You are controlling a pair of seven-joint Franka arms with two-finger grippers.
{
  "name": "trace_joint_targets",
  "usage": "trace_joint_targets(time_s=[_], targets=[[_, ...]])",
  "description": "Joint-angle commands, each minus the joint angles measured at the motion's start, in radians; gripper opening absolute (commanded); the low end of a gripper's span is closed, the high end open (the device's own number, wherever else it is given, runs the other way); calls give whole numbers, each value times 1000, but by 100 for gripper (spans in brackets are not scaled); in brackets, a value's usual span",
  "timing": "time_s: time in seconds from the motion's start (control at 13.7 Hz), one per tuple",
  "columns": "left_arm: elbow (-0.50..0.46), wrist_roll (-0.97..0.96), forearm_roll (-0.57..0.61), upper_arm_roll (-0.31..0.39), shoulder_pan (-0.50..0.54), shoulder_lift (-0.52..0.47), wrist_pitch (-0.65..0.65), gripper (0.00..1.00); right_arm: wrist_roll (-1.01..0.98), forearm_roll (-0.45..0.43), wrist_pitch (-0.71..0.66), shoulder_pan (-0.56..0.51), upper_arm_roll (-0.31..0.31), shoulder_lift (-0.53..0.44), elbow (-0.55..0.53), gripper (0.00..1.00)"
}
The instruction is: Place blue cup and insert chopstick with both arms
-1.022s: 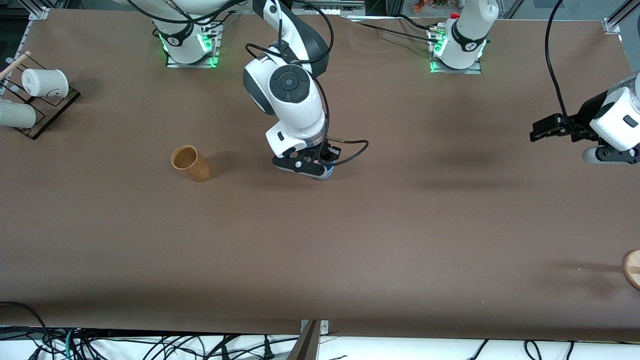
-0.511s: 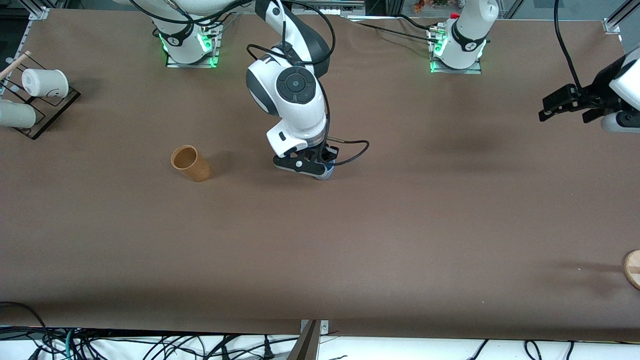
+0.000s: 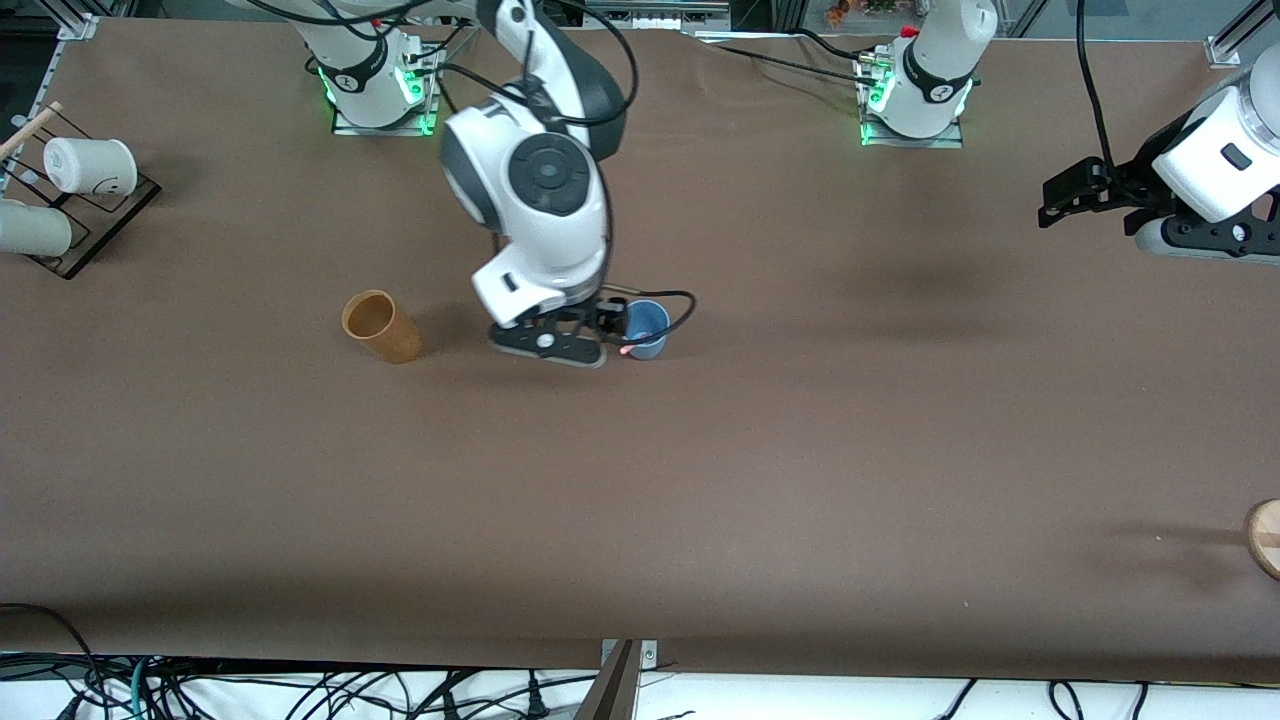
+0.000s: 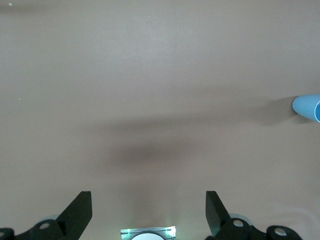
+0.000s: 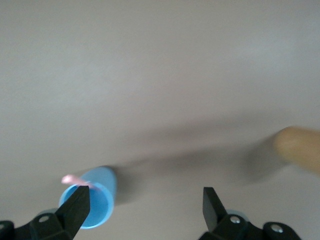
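The blue cup (image 3: pixel 647 329) stands upright mid-table, at three o'clock from the tan cup (image 3: pixel 381 326), with the chopstick (image 3: pixel 628 349) seen at its rim. The right gripper (image 3: pixel 575 342), jaws apart, sits just beside it; insertion is judged done, and a clean lift-away is called for. The left gripper (image 3: pixel 1075 197) waits, jaws apart.

White jointed arms (image 3: pixel 540 190), black claws, black cables, green-lit bases.
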Motion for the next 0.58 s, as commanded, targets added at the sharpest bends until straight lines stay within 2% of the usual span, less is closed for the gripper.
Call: trace_joint_targets(time_s=[0.0, 0.07, 0.29, 0.51], targets=[[28, 20, 24, -14, 17, 6, -10, 100, -163, 4, -103, -63, -46, -93, 12, 100], [34, 20, 24, -14, 17, 11, -10, 100, -233, 7, -147, -104, -51, -129, 12, 100], [59, 20, 32, -9, 23, 22, -8, 100, -411, 96, -226, -234, -51, -202, 9, 100], [63, 23, 32, -9, 38, 29, -8, 100, -588, 104, -281, -368, -28, -320, -79, 100]])
